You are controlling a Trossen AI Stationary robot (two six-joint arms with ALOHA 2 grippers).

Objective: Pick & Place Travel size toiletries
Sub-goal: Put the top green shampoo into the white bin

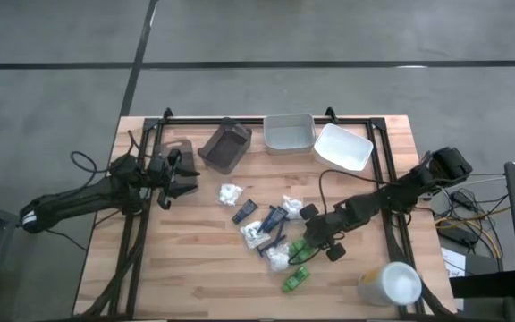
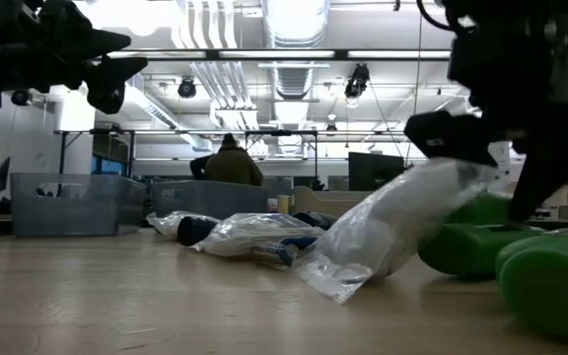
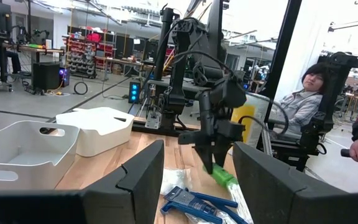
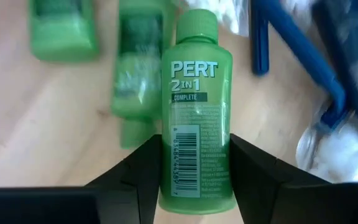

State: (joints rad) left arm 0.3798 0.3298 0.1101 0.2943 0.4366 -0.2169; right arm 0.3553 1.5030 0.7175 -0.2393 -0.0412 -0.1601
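Right wrist view: green bottle [image 4: 196,118] between right hand [image 4: 194,171] fingers.

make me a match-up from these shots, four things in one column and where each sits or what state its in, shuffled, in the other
Things:
1. right claw
2. left claw
3. white cup
4. brown tray

Places or states:
A. standing upright near the table's front right corner
B. shut on a green bottle
C. at the table's back edge, left of the grey tray
D. open, hovering over the table's left side

Pairs: 1-B, 2-D, 3-A, 4-C
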